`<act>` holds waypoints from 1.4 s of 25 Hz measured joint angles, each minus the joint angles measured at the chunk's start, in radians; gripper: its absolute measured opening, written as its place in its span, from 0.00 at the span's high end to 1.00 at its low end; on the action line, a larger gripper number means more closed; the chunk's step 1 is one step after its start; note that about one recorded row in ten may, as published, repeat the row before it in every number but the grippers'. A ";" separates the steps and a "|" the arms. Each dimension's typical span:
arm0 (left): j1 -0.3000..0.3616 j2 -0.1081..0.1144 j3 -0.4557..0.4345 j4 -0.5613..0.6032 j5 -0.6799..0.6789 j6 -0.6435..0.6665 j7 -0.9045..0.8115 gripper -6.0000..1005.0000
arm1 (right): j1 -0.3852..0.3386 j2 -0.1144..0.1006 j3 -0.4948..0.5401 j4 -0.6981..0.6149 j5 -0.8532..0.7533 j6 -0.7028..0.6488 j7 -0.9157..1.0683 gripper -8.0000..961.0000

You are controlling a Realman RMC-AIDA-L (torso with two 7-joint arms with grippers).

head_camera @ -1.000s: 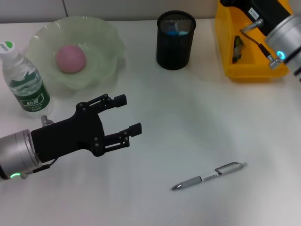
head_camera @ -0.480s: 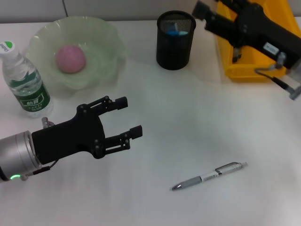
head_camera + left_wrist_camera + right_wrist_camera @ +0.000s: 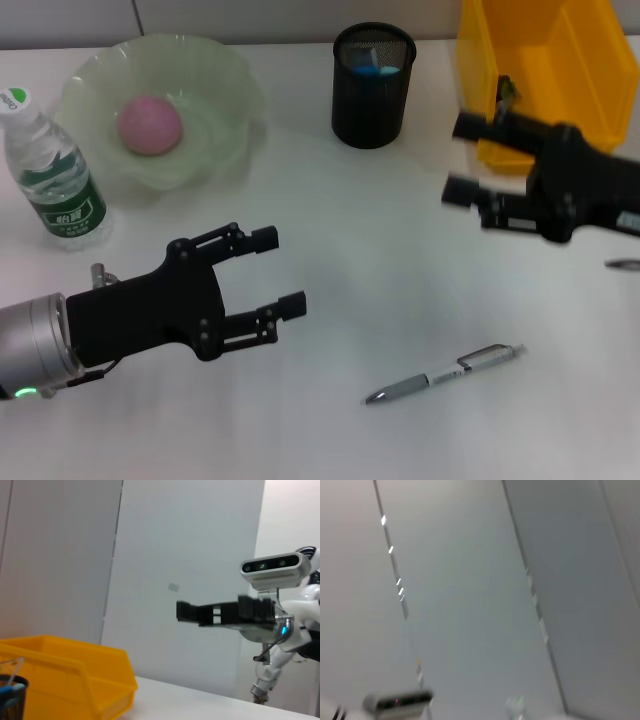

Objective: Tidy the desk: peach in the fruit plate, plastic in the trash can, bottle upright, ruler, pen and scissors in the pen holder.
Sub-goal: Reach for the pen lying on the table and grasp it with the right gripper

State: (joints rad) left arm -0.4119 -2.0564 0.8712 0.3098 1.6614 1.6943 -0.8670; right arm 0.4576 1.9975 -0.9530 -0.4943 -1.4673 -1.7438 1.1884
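Pen [image 3: 445, 373] lies flat near the table's front edge, the one item not yet put away, with the pen holder [image 3: 373, 85] at the back edge. Right gripper [image 3: 462, 158] hangs spread and empty over the table's right side, probably bound for it, while the left gripper [image 3: 278, 270] waits open and empty left of the table's middle

Right gripper [image 3: 461, 160]: motion-blurred; arm cut off at frame edge.
Yellow bin [image 3: 575, 70]: contents partly hidden behind right gripper; far side cropped.
Pen holder [image 3: 373, 85]: blue contents indistinct.
Right wrist view: blurred throughout.
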 joint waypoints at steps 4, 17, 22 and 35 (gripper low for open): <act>-0.007 0.014 0.056 0.003 0.001 0.016 -0.033 0.22 | -0.007 0.005 0.002 -0.053 -0.160 -0.013 0.004 0.15; -0.004 0.016 0.078 0.012 0.018 0.027 -0.052 0.22 | 0.022 0.007 0.004 -0.122 -0.357 -0.060 0.058 0.15; -0.010 0.012 0.078 0.012 0.028 0.027 -0.053 0.22 | 0.053 0.006 0.003 -0.185 -0.448 -0.078 0.123 0.15; -0.004 0.012 0.078 0.012 0.028 0.028 -0.053 0.22 | 0.192 0.026 -0.008 -0.415 -0.728 -0.156 0.305 0.15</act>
State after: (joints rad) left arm -0.4157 -2.0448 0.9495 0.3222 1.6892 1.7224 -0.9204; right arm 0.6497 2.0232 -0.9610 -0.9094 -2.1952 -1.9001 1.4932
